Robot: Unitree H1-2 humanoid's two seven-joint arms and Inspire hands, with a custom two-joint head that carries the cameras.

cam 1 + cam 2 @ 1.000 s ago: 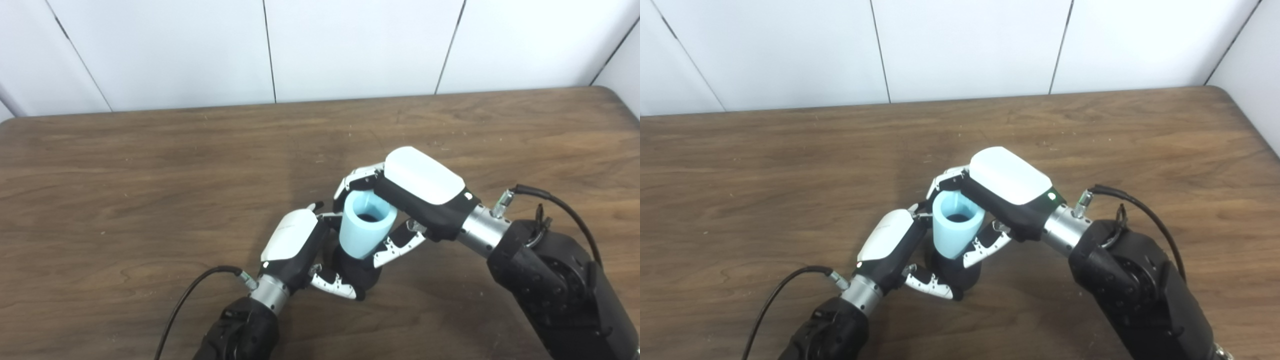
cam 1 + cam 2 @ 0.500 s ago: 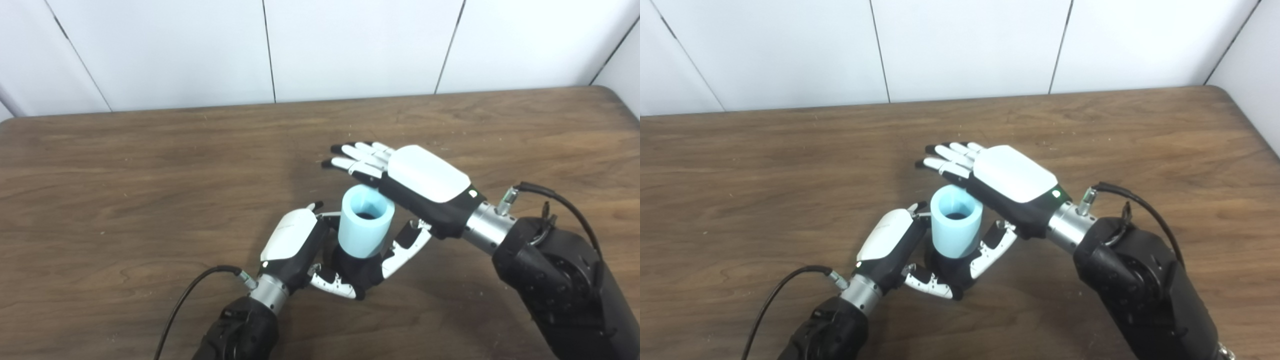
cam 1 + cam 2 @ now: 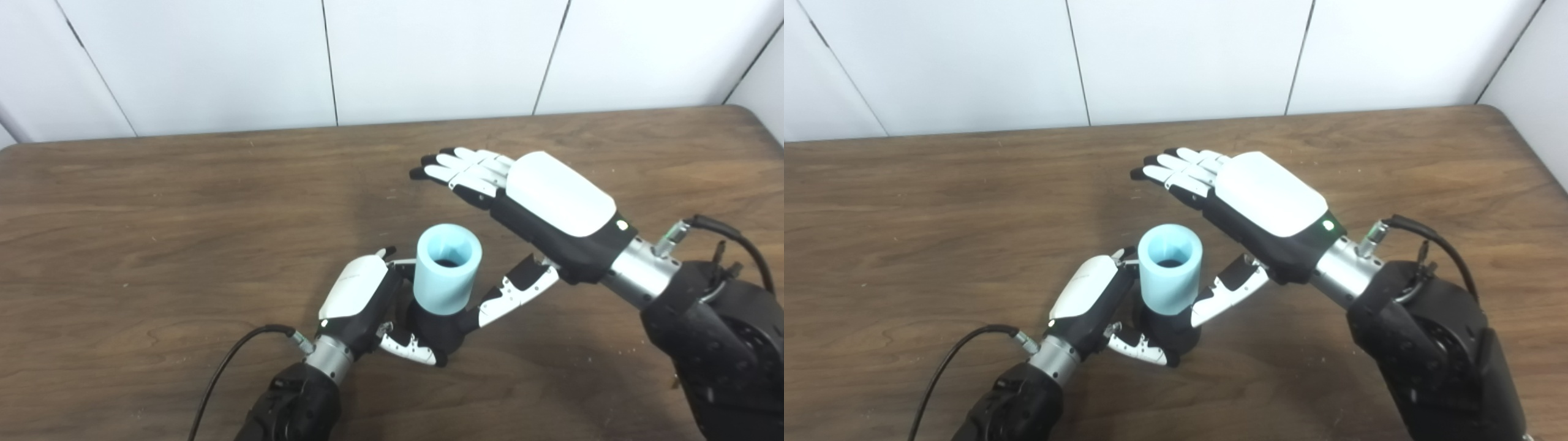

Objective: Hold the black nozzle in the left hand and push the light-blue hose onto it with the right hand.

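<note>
My right hand [image 3: 551, 208] had let go of the light-blue cylindrical hose [image 3: 446, 268] and lifted up and back, away from it. Nearest me, my left hand [image 3: 367, 300] kept its fingers [image 3: 409, 346] wrapped around the black round nozzle [image 3: 436, 327], low over the brown wooden counter [image 3: 153, 233]. The hose stood upright on the nozzle, open end up. Beyond it, the right hand hovered with fingers [image 3: 459, 168] spread flat, holding nothing, its thumb close beside the nozzle.

Left hand [image 3: 1090, 300] grips black nozzle [image 3: 1167, 331] topped by light-blue hose [image 3: 1170, 269]; right hand [image 3: 1255, 208] spread apart above.
</note>
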